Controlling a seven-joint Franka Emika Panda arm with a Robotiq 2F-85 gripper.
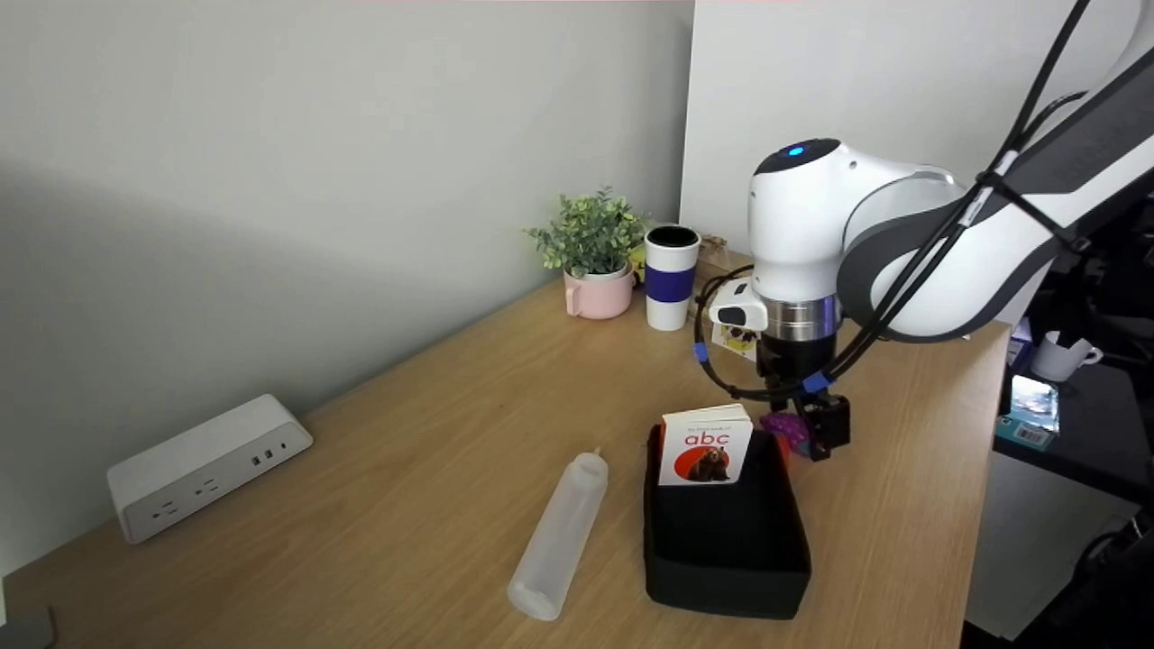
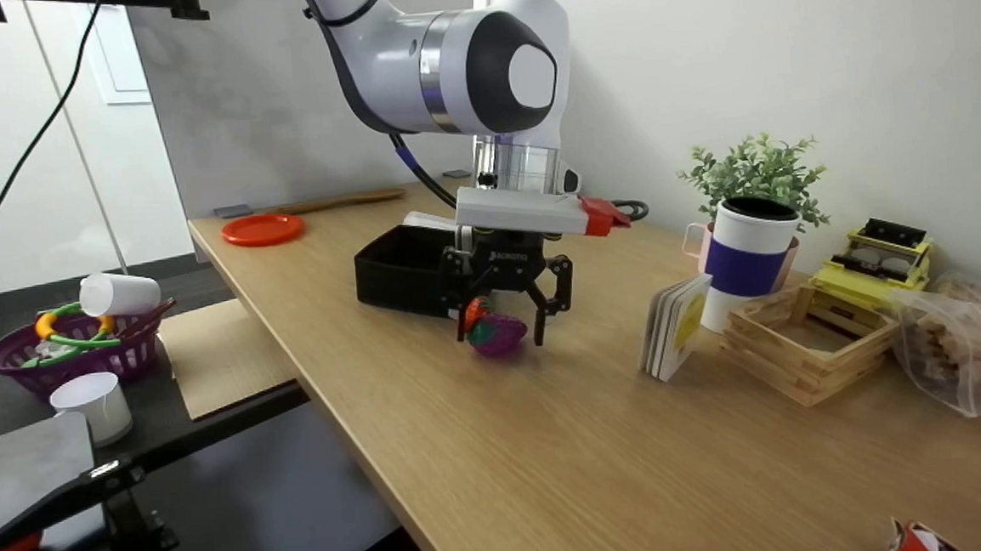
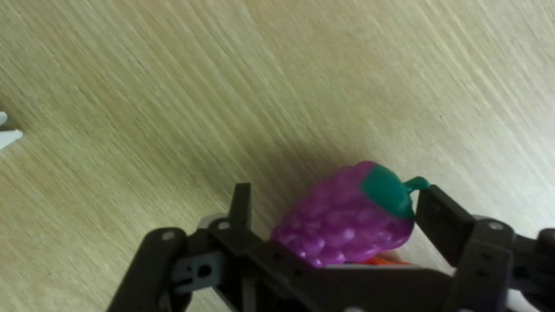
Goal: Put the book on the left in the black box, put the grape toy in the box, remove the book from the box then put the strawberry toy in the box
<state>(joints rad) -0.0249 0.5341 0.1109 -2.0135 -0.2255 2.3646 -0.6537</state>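
The black box [image 1: 726, 586] sits on the table and also shows in an exterior view [image 2: 397, 273]. The white abc book [image 1: 706, 455] leans tilted inside it. The purple grape toy [image 3: 342, 212] with a green cap lies on the table beside the box; it shows in both exterior views [image 2: 501, 336] [image 1: 783, 424]. The red-orange strawberry toy [image 2: 473, 313] lies against it, mostly hidden in the wrist view. My gripper [image 3: 334, 195] is open and lowered around the grape toy. One finger is at the green cap; a gap shows at the other. The gripper also shows in an exterior view [image 2: 502, 330].
A clear squeeze bottle [image 1: 559, 536] lies beside the box. A second book [image 2: 673, 328] stands near the white and purple cup [image 2: 748, 260], the potted plant [image 1: 595, 257] and a wooden crate [image 2: 810, 345]. A red plate [image 2: 263, 230] and a power strip [image 1: 212, 469] lie farther off.
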